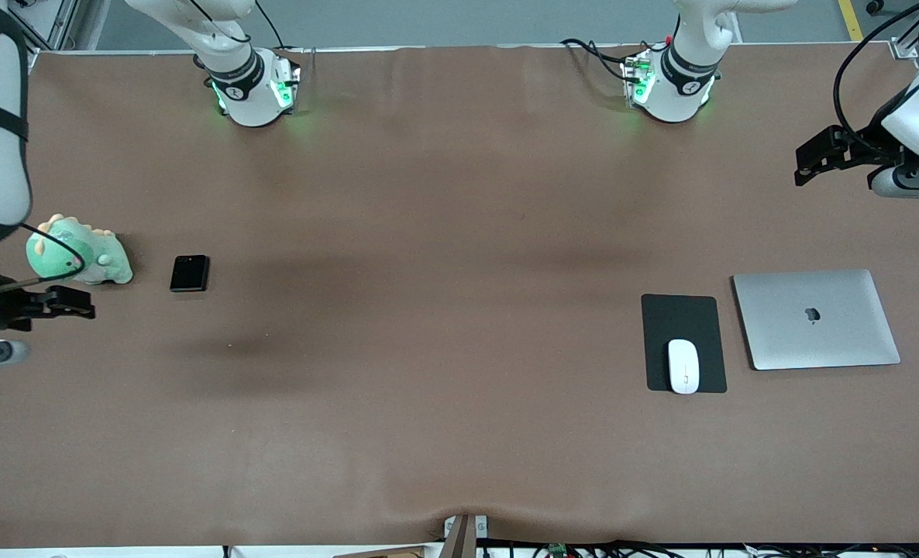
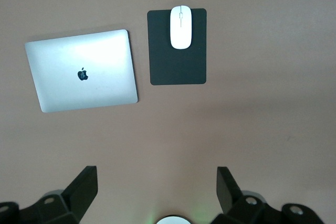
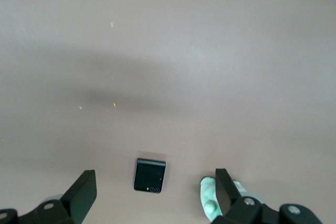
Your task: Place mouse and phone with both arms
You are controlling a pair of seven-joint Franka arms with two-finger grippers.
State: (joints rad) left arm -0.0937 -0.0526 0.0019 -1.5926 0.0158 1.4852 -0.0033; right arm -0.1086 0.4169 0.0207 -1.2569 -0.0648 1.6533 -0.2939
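- The wide table [image 1: 444,325], covered in a matte brown cloth, carried everything in the scene, with the two green-lit arm bases standing along its edge farthest from the front camera.
- The two white jointed robot arms [image 1: 235,70] with black joint bands reached out to the two ends of the table, each gripper held up in the air.
- A flat silver aluminium laptop [image 1: 814,318], lid closed and logo up, lay toward the left arm's end of the table.
- A thin matte black rectangular mouse pad [image 1: 683,329] lay just beside the laptop, on the side toward the table's middle, not touching it.
- A soft green and cream plush dinosaur [image 1: 80,252] sat toward the right arm's end of the table.
- The black left gripper [image 1: 808,163] hung over bare cloth at the left arm's end; its fingers [image 2: 84,187] were spread wide and held nothing.
- The black right gripper [image 1: 72,304] hung just beside the plush toy; its fingers [image 3: 84,192] were likewise spread apart and empty.
- The small white oval glossy plastic mouse [image 1: 683,366] rested on the pad, at the pad's end nearer the front camera.
- The small, nearly square glossy black phone [image 1: 189,273] lay flat on the cloth near the plush toy, on its side toward the table's middle, apart from it.
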